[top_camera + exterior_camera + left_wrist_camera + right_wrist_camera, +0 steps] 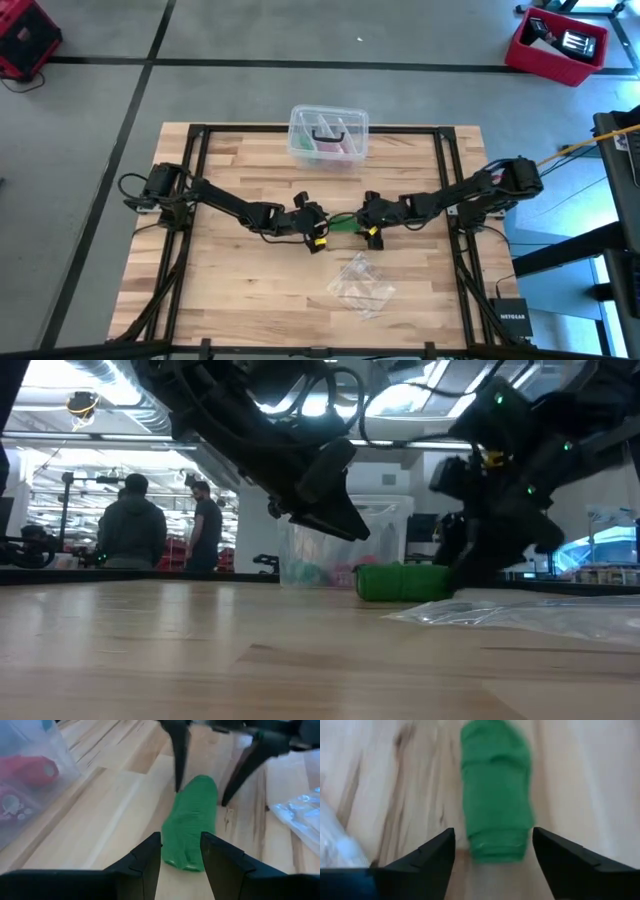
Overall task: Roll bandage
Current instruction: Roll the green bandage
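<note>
Bandage [343, 222] lies as a short green roll mid-table between both arms, left gripper [181, 855] part open above and just off one end, right gripper [493, 851] spread and straddling the other end, neither gripping, likely freeing the finished roll; plastic box [328, 135] beyond.

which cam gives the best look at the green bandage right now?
Left wrist view: the bandage lies rolled on the table, seen along most of its length. The right wrist view shows it close but blurred. The low view shows it side-on, one end hidden by an arm. The high view shows only a green sliver between the grippers.
</note>
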`<state>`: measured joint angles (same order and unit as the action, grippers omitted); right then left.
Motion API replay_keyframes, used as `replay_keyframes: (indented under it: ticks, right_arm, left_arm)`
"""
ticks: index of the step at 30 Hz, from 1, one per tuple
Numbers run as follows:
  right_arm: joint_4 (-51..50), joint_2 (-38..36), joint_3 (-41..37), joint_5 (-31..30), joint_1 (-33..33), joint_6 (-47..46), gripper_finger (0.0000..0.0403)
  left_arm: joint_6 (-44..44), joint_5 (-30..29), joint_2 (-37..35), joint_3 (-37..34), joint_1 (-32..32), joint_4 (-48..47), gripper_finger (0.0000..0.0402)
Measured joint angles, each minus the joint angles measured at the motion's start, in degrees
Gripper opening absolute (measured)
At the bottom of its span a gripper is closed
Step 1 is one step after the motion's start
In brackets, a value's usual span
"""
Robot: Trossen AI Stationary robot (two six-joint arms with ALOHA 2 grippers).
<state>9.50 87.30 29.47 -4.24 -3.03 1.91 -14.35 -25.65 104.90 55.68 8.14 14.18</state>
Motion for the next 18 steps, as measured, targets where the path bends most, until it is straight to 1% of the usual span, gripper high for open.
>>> replay_keyframes:
  ticks: [2, 5, 10, 12, 14, 16, 18]
  right_arm:
    - [0.1, 2.0, 0.0, 1.9, 0.0, -0.4, 0.0246]
    - [1.4, 3.6, 0.1, 2.2, -0.6, -0.4, 0.0199]
    - [3.2, 3.7, 0.0, -3.2, -3.1, 2.6, 0.0093]
    - [3.0, 3.7, 0.3, -5.7, -3.4, 4.1, 0.0060]
    - [2.1, 3.7, 0.5, -8.3, -4.2, 6.1, 0.0042]
    - [1.5, 3.7, 0.5, -12.6, -5.6, 9.1, 0.0041]
    - [1.1, 3.7, 0.5, -18.3, -7.8, 13.8, 0.0041]
  left_arm:
    - [-0.5, 0.0, 0.0, 0.0, 0.0, 0.1, 0.0131]
    - [-0.5, 0.0, 0.0, 0.0, 0.0, 0.3, 0.0131]
    - [-0.7, 0.0, 0.0, 0.0, 0.0, -0.1, 0.0131]
    - [-0.9, 0.1, 0.0, 0.0, 0.0, -0.3, 0.0131]
    - [-0.2, 0.4, 0.0, 0.0, 0.0, -0.3, 0.0131]
    - [1.2, 1.2, -0.5, 0.0, 0.0, -0.5, 0.0131]
    - [2.1, 1.7, -1.9, 0.0, 0.1, -0.7, 0.0131]
